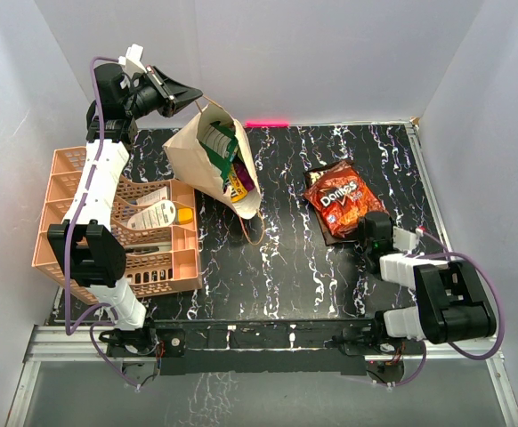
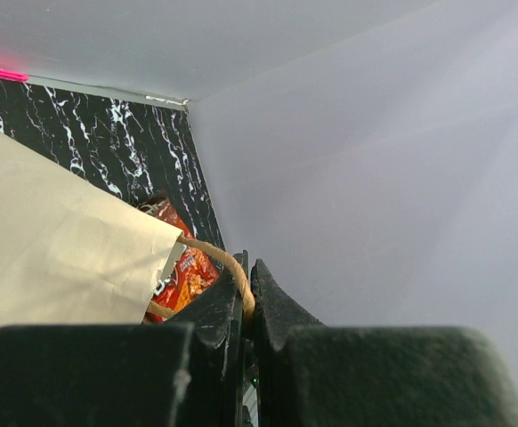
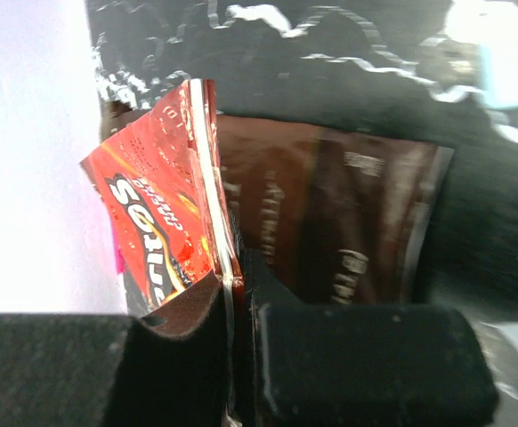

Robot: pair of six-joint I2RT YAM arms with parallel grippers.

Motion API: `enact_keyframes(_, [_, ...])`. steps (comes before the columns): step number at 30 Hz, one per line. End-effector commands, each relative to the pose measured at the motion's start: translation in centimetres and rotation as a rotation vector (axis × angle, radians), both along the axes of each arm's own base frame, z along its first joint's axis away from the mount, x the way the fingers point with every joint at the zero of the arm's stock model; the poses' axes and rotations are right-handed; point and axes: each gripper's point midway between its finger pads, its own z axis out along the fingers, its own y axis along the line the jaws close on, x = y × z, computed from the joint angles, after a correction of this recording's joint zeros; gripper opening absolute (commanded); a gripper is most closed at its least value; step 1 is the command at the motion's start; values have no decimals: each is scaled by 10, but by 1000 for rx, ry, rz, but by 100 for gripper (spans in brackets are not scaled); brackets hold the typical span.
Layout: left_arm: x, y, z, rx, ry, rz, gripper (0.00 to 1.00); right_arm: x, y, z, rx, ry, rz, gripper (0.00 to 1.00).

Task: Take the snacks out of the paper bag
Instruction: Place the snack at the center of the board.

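The bag [image 1: 207,165] is tilted under our left gripper [image 1: 186,94], mouth open, with green, purple and yellow snacks [image 1: 230,169] inside, below those fingers. The left wrist view shows us the fingers pinched shut on a handle [image 2: 228,267]. Our right gripper [image 3: 237,298] clamps the edge of the red packet [image 3: 157,213]. Its wrist view shows a brown packet [image 3: 339,231] under the red one, just beyond the fingers, mostly covered from above.

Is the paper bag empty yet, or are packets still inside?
Not empty. The paper bag leans with its mouth open, and a green packet and a yellow packet show inside.
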Motion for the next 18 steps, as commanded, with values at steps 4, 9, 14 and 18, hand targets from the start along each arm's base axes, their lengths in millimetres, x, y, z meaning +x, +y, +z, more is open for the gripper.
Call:
enact_keyframes(4, [-7, 3, 18, -17, -43, -4, 0, -29, -19, -10, 90, -27, -209, 7])
enact_keyframes(9, [-6, 2, 18, -18, -45, -2, 0, -23, -9, -11, 143, -35, -198, 7])
enact_keyframes(14, [-7, 0, 18, -19, -43, -7, 0, -23, 9, -18, 200, -26, -201, 7])
enact_keyframes(18, [-7, 0, 18, -18, -41, -9, 0, -29, 12, -22, 187, 19, -214, 10])
